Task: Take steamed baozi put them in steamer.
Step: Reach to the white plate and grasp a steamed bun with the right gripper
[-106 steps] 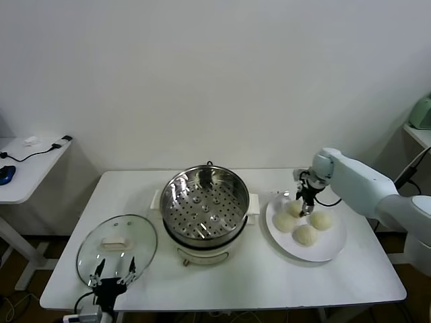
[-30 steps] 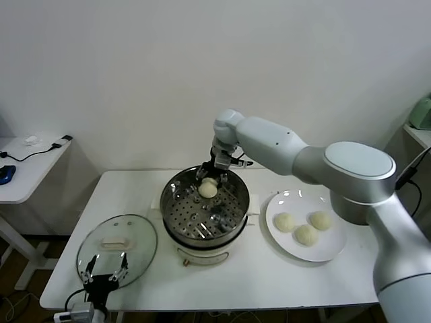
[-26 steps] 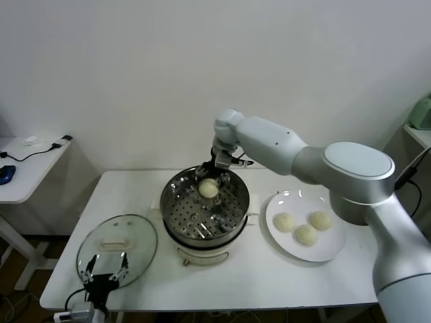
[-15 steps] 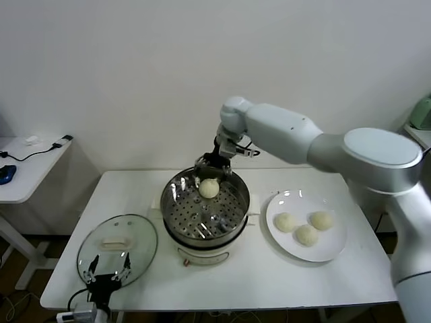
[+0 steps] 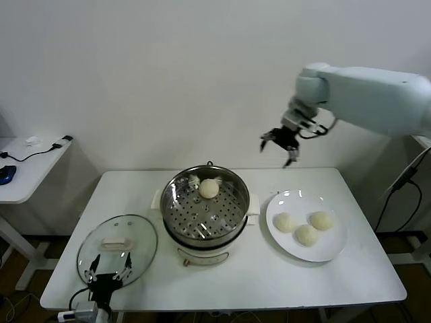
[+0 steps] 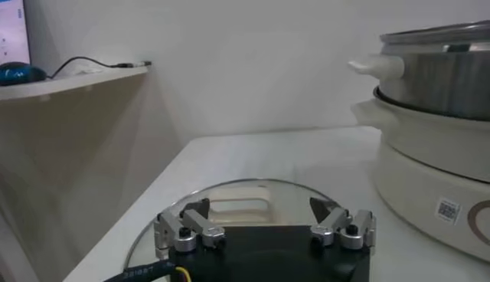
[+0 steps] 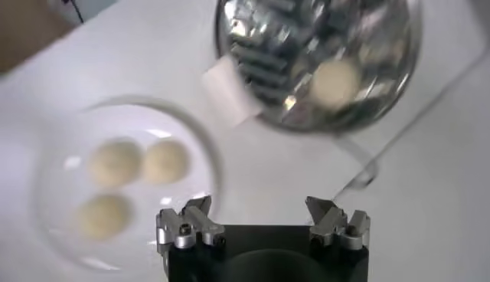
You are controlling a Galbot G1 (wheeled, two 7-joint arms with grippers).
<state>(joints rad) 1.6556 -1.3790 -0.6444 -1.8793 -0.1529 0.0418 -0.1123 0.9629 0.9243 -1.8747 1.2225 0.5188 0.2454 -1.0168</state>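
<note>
While one baozi [image 5: 209, 189] sits in the steamer [image 5: 205, 207], three baozi [image 5: 305, 235] lie on one plate [image 5: 333, 252]; the right tool [image 5: 279, 145] hangs released above, the left tool [image 5: 109, 276] spread beside the glass lid [image 5: 116, 249].

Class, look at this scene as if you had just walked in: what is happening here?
A robot is moving steamed baozi from a white plate into a steamer. One baozi lies on the perforated tray; three remain on the plate. The right end effector is open and empty, high between steamer and plate. The left end effector is open, parked by the glass lid.
</note>
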